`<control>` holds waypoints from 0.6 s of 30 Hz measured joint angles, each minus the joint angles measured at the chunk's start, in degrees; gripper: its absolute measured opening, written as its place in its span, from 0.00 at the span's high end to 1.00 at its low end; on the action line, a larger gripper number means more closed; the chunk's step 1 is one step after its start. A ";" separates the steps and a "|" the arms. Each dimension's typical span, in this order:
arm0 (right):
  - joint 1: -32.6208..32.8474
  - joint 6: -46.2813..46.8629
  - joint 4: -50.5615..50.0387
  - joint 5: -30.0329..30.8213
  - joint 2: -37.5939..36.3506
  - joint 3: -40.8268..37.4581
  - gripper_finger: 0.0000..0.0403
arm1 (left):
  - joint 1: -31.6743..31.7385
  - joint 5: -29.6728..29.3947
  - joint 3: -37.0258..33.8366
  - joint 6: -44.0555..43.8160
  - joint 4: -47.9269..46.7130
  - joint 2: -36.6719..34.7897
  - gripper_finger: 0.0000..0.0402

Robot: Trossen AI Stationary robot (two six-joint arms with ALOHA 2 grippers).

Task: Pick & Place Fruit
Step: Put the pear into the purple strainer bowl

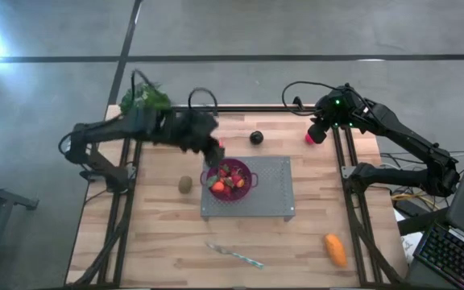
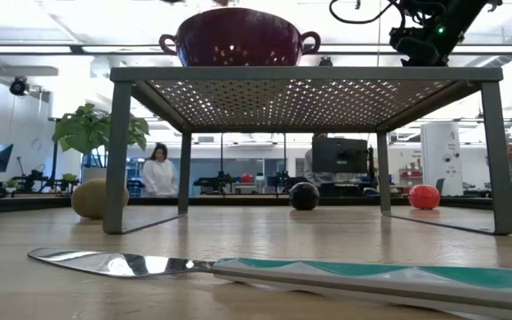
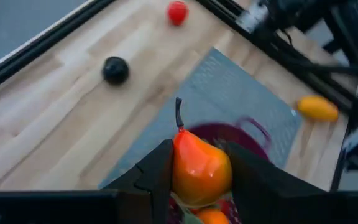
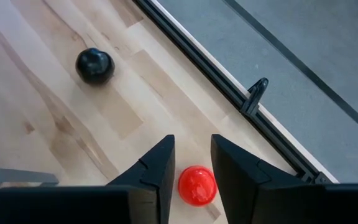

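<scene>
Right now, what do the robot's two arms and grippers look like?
Both arms are dark, jointed tubes. The left arm has a looping black cable near its wrist; the right arm carries loose black cables and a small green light near the wrist. The left gripper and right gripper each have two flat, angular black fingers.

Overhead and table-level cameras both show the perforated metal stand (image 1: pixel 248 189).

No legible text anywhere.
</scene>
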 joint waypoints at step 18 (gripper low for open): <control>-0.02 3.26 1.03 -0.04 0.00 0.00 0.87 | -14.65 -9.83 -0.98 8.03 2.34 11.97 0.66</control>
